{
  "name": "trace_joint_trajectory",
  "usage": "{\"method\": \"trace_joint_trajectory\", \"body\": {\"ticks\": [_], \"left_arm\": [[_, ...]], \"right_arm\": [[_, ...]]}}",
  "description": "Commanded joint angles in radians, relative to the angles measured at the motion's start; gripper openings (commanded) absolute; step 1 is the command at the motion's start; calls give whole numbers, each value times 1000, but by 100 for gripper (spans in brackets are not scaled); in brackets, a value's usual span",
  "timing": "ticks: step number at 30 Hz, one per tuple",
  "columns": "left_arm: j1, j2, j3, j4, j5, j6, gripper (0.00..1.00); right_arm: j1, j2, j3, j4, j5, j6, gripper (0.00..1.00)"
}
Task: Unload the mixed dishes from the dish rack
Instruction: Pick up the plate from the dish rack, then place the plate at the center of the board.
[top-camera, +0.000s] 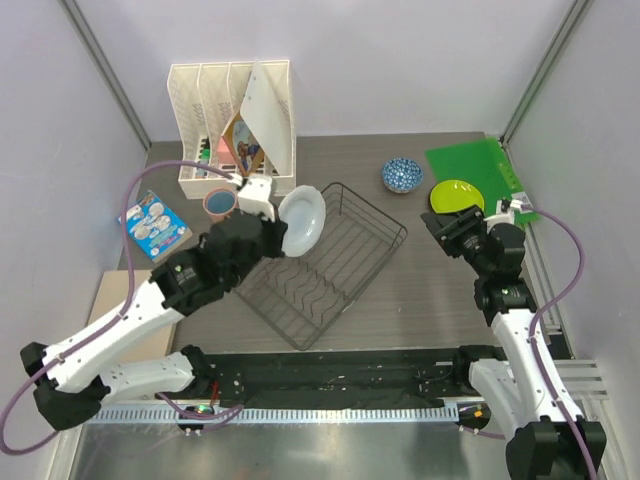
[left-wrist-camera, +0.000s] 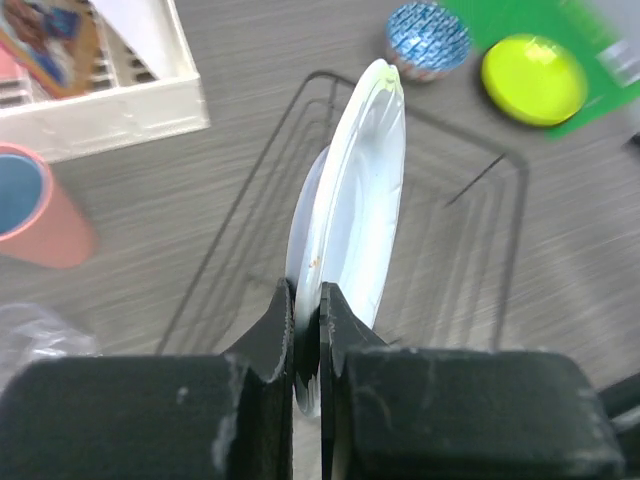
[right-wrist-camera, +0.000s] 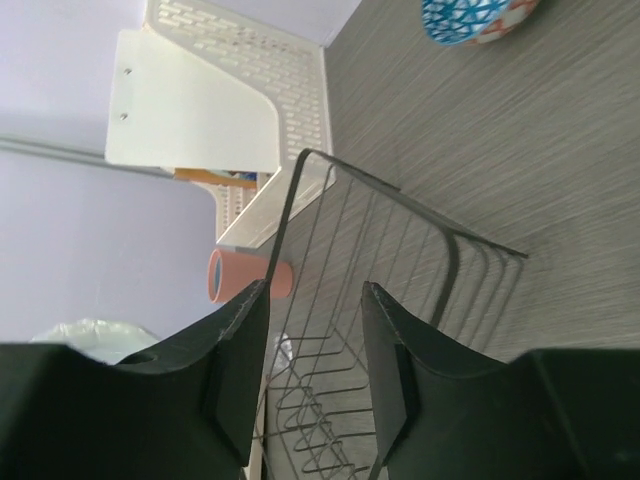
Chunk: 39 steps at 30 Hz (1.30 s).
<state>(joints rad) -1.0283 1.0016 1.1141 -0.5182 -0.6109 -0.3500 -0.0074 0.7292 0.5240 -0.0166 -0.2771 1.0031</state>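
Note:
My left gripper (top-camera: 272, 232) is shut on the rim of a white plate (top-camera: 301, 220) and holds it upright above the left rim of the black wire dish rack (top-camera: 325, 265). In the left wrist view the plate (left-wrist-camera: 355, 190) stands edge-on between the fingers (left-wrist-camera: 275, 325). The rack holds no other dish that I can see. A pink cup (top-camera: 220, 204) stands left of the rack. A blue patterned bowl (top-camera: 401, 174) and a yellow-green plate (top-camera: 457, 195) sit to its back right. My right gripper (top-camera: 445, 232) is open and empty, right of the rack, facing it (right-wrist-camera: 420, 270).
A white slotted file organizer (top-camera: 235, 115) with papers stands at the back left. A blue packet (top-camera: 155, 222) lies at the left edge. A green mat (top-camera: 475, 160) lies under the yellow-green plate at the back right.

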Motion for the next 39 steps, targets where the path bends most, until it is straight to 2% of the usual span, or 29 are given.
{"method": "trace_joint_trajectory", "body": {"ticks": [1, 2, 3, 6, 9, 15, 26, 27, 29, 30, 31, 32, 33, 34, 35, 36, 37, 38, 39], "left_arm": [[234, 29, 63, 99, 478, -234, 0], [269, 38, 55, 131, 550, -298, 0], [327, 64, 37, 198, 720, -331, 0], [375, 118, 21, 358, 949, -462, 0], [381, 199, 23, 490, 1080, -562, 0], [382, 334, 41, 660, 1155, -681, 0], [379, 393, 53, 721, 1177, -725, 0], [379, 394, 53, 722, 1175, -724, 0], [379, 394, 53, 719, 1175, -721, 0], [379, 393, 53, 715, 1172, -707, 0], [379, 385, 53, 707, 1165, -698, 0], [379, 379, 52, 686, 1157, -684, 2], [379, 371, 52, 669, 1145, -647, 9], [382, 352, 53, 647, 1119, -618, 33], [381, 342, 68, 618, 1091, -591, 48], [381, 329, 81, 522, 1056, -563, 60], [381, 306, 104, 473, 966, -505, 85], [382, 292, 113, 421, 921, -483, 96], [384, 276, 119, 353, 878, -459, 100]], "right_arm": [[6, 48, 73, 133, -197, 18, 50], [7, 61, 77, 148, -226, 23, 52], [7, 73, 85, 171, -264, 28, 52], [14, 67, 83, 207, -293, 29, 55], [44, 44, 85, 246, -312, 43, 58], [76, 59, 108, 279, -353, 37, 59], [236, 157, 146, 245, -344, -70, 59], [247, 179, 157, 227, -332, -86, 57], [268, 184, 169, 204, -309, -101, 35], [270, 179, 168, 205, -286, -100, 23], [270, 173, 165, 202, -271, -101, 2], [268, 164, 160, 195, -251, -103, 1], [270, 154, 159, 190, -234, -106, 1], [268, 135, 160, 181, -197, -113, 1], [270, 121, 162, 159, -176, -116, 1], [268, 110, 165, 147, -154, -118, 1], [268, 87, 168, 132, -96, -126, 1], [267, 79, 180, 97, -71, -130, 1], [267, 76, 189, 74, -41, -136, 1]]}}
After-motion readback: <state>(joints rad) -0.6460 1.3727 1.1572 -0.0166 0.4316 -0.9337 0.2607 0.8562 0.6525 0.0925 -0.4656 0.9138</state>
